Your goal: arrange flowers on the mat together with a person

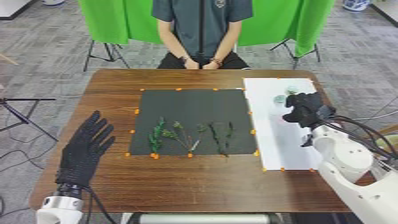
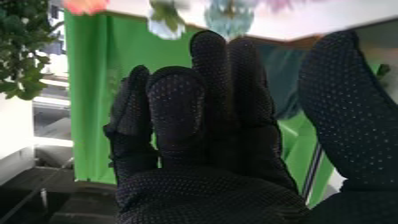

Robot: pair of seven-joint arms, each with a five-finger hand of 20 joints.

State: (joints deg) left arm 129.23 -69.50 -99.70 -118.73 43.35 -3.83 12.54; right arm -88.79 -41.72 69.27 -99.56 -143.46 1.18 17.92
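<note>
My right hand (image 1: pixel 305 107) is over the white mat (image 1: pixel 277 135) at the table's right side, close to pale flowers (image 1: pixel 291 90). In the right wrist view the same hand (image 2: pixel 204 145) has its fingers extended and slightly bent, with nothing between them and the thumb. Beyond the fingertips in that view are a pale blue-green flower (image 2: pixel 229 19), a white flower (image 2: pixel 165 27) and a pink flower (image 2: pixel 84 5). My left hand (image 1: pixel 84 150) is raised above the table left of the black mat (image 1: pixel 191 107). Green stems (image 1: pixel 156 136) lie along the black mat's near part.
Orange markers (image 1: pixel 137 111) line the mat edges. A person sits across the table with both hands together at the far edge, behind the brown table (image 1: pixel 124 80). Green cloth (image 1: pixel 115 22) hangs behind.
</note>
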